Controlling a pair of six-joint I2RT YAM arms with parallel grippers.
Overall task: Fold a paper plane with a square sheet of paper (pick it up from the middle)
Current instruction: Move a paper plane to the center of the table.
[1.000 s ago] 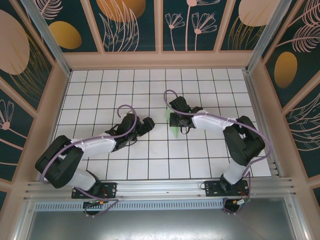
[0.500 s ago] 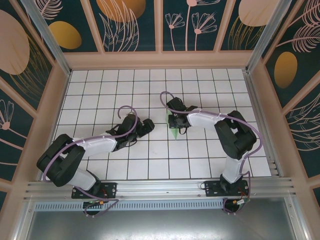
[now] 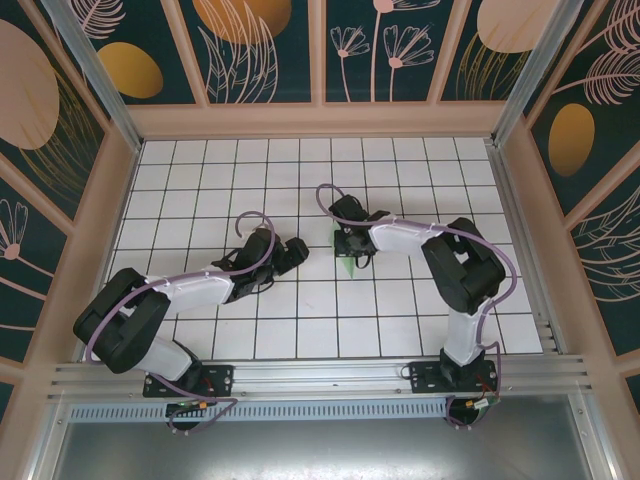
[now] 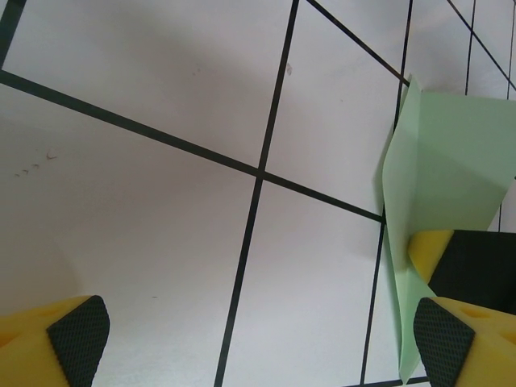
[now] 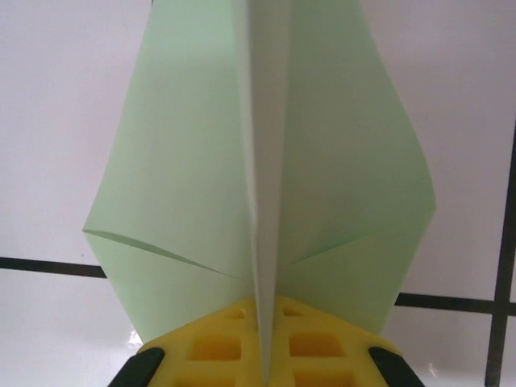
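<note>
The square sheet of paper stands folded into a pale mint-green paper plane [image 5: 339, 177], with a centre keel and two wings spreading to either side. My right gripper [image 5: 262, 326] is shut on that keel from behind, its yellow fingers [image 5: 218, 343] pressed together on the fold. In the top view the paper plane [image 3: 348, 263] pokes out below my right gripper [image 3: 346, 245] near the table's middle. My left gripper [image 3: 297, 248] hovers about one tile to its left, wide open. In the left wrist view my left gripper [image 4: 262, 347] holds nothing, and the paper plane [image 4: 451, 153] rises at the right edge.
The white grid table [image 3: 200, 180] is ringed by wooden walls [image 3: 320, 120] with patterned panels. An aluminium rail [image 3: 320, 375] runs along the near edge by the arm bases. The right arm's elbow [image 3: 465, 265] juts out over the right half of the table.
The right arm has drawn its elbow in and shifted its gripper slightly left, the paper plane still in it. The left arm has hardly moved.
</note>
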